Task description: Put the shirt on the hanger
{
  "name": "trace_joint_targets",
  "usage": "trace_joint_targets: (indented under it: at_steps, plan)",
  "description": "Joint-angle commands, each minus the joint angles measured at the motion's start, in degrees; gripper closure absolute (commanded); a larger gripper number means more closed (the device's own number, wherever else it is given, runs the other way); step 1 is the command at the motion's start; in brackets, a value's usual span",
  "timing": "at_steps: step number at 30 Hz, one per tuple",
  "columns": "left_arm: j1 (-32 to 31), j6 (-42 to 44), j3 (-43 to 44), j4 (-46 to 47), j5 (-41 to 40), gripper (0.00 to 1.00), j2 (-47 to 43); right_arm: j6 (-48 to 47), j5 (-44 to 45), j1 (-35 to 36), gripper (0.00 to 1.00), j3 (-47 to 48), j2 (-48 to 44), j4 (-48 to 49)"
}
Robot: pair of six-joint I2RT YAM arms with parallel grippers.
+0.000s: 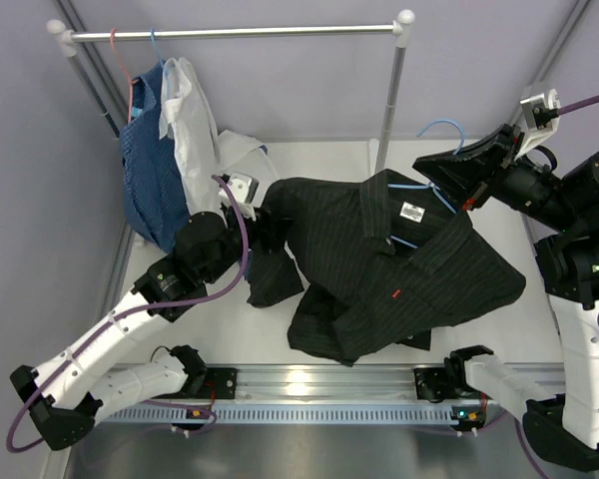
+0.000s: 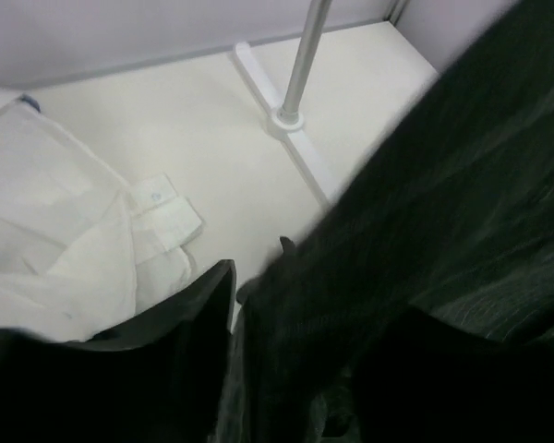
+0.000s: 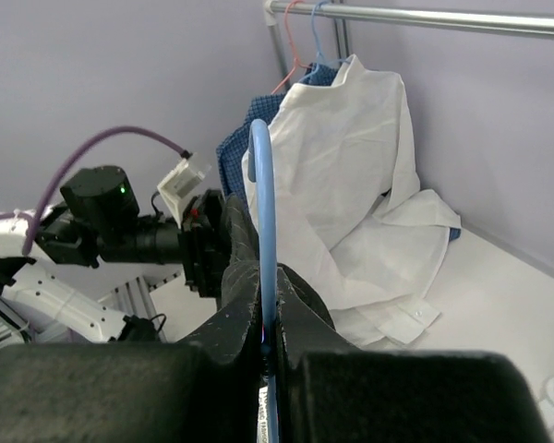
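Observation:
The black shirt [image 1: 379, 269] hangs in the air over the table, with the light-blue hanger [image 1: 443, 128] running into its collar. My right gripper [image 1: 437, 165] is shut on the hanger's wire just below the hook. In the right wrist view the blue wire [image 3: 262, 203] stands upright, pinched between the fingers of the gripper [image 3: 268, 318]. My left gripper [image 1: 263, 216] is opening at the shirt's left shoulder edge. In the left wrist view the dark fabric [image 2: 415, 212] fills the space between the fingers of the gripper [image 2: 286, 369].
A rail [image 1: 230, 33] at the back carries a white shirt [image 1: 190, 110], a blue patterned garment [image 1: 150, 170] and a red hanger [image 1: 120, 70]. The rack's right post [image 1: 389, 100] stands behind the black shirt. The white shirt's sleeve [image 2: 65, 249] lies on the table near my left gripper.

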Motion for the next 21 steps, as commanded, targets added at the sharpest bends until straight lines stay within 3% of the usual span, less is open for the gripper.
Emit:
trace_joint_targets:
  at_steps: [1,2,7,9,14,15,18,21]
  plan:
    - [0.3,5.4,9.4,0.2,4.5,0.23,0.9,0.8,-1.7,-1.3,1.00,-0.7,-0.8,3.6]
    - [0.3,7.9,11.5,-0.7,4.6,0.02,1.1,-0.8,-1.6,-1.2,1.00,-0.9,-1.0,2.9]
    - [0.3,15.9,27.6,-8.3,10.7,0.02,3.4,-5.9,1.9,-1.3,1.00,-2.3,-1.7,-2.9]
    - [0.3,17.9,32.0,-9.5,20.9,0.02,5.7,-7.1,1.4,-1.3,1.00,-3.5,-2.2,-3.1]
    - [0.3,17.4,46.6,-12.8,45.4,0.02,21.4,-11.8,-5.0,-1.3,1.00,-4.0,-3.5,-3.2]
    - [0.3,16.5,48.4,-12.8,53.8,0.02,23.8,-12.5,-5.3,-1.3,1.00,-4.4,-3.8,-3.1]
    - [0.3,12.4,55.3,-12.7,67.2,0.02,32.2,-13.3,-6.1,-1.3,1.00,-6.1,-4.2,-3.2]
    - [0.7,10.4,58.7,-12.7,74.7,0.02,36.6,-14.5,-6.8,-1.2,1.00,-7.8,-5.4,-3.1]
